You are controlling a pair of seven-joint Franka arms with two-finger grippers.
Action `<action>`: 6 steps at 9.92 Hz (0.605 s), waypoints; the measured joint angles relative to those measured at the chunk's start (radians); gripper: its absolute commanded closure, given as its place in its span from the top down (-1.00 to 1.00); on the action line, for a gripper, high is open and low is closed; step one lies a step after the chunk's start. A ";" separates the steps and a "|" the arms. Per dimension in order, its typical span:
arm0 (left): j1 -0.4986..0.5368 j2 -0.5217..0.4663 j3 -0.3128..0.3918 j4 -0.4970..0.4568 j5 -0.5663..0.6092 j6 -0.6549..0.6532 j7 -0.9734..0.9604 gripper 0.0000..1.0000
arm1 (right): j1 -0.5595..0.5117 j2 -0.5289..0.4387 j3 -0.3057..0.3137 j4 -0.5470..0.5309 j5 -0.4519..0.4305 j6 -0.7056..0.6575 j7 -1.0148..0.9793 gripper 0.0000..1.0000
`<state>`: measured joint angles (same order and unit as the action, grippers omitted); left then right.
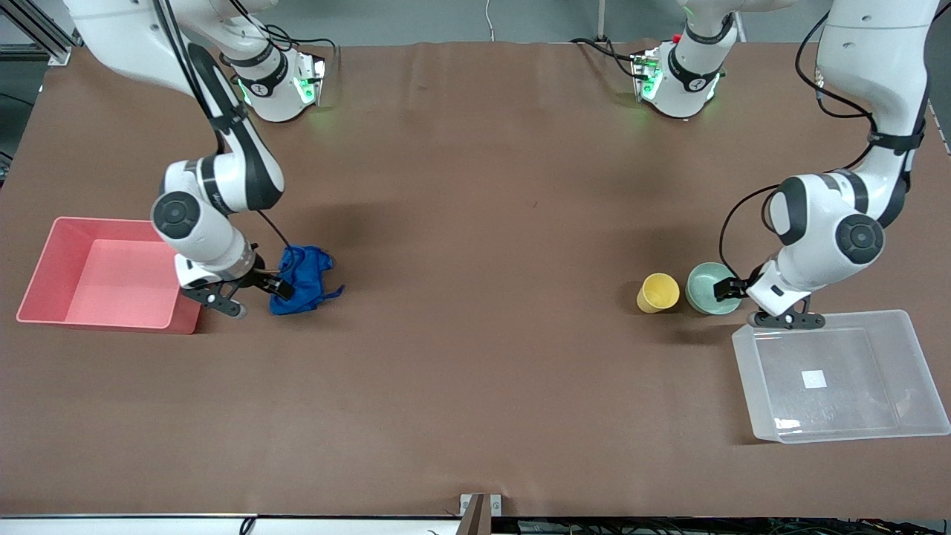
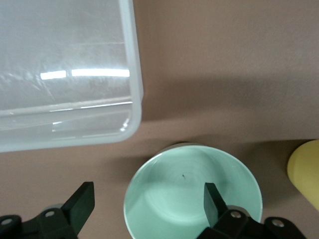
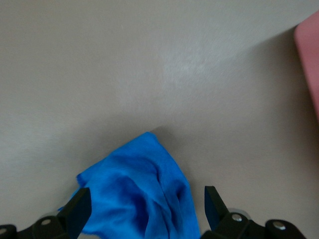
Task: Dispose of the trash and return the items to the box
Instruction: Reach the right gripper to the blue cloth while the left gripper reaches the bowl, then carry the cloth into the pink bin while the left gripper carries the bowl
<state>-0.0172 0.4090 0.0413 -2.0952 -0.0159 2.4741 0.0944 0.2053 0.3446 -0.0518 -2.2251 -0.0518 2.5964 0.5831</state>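
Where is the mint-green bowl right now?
In the front view, the mint-green bowl sits on the table toward the left arm's end, beside the yellow cup and just farther from the camera than the clear bin; the open left gripper straddles its rim.

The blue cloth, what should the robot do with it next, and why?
Probably lower and close the right gripper on the blue cloth. Its open fingers are still higher than the cloth, which lies on the table beside the pink bin.
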 measured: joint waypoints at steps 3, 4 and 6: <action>-0.001 0.032 -0.005 -0.010 0.000 0.009 0.000 -0.46 | 0.009 0.052 0.020 -0.020 -0.016 0.023 -0.004 0.04; -0.001 0.038 -0.005 -0.010 0.000 0.010 0.000 -0.83 | 0.013 0.053 0.031 -0.027 -0.016 0.022 -0.004 -0.78; -0.001 0.048 -0.006 -0.011 0.000 0.010 0.000 -0.99 | 0.013 0.053 0.041 -0.030 -0.017 0.022 -0.005 -0.98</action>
<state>-0.0179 0.4568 0.0350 -2.1060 -0.0159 2.4843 0.0944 0.2188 0.3972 -0.0107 -2.2556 -0.0685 2.6180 0.5779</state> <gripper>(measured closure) 0.586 0.476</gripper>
